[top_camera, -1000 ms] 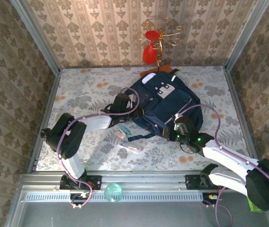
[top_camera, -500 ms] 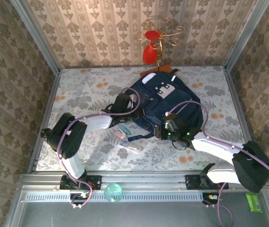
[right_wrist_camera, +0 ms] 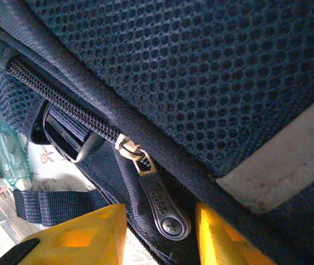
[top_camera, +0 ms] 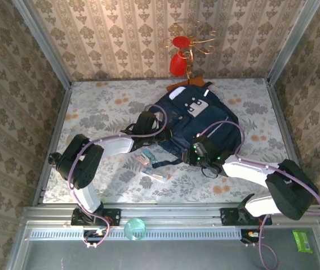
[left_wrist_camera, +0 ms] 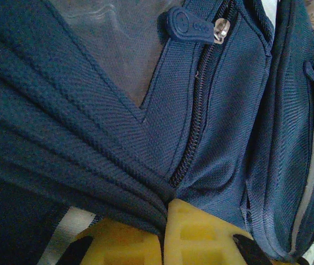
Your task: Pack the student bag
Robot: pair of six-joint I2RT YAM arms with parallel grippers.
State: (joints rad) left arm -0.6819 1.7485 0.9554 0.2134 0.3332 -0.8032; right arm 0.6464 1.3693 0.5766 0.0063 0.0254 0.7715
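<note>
Top external shows student bag [top_camera: 205, 121] lying near-to-far, top facing away.

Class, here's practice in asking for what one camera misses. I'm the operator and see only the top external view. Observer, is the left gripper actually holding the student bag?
Observer: Yes. The left wrist view shows the left gripper shut on a fold of the student bag fabric.
Operator: And the right gripper?
Observer: In the right wrist view the right gripper is open. A zip pull lies between its jaws, not clamped.
</note>
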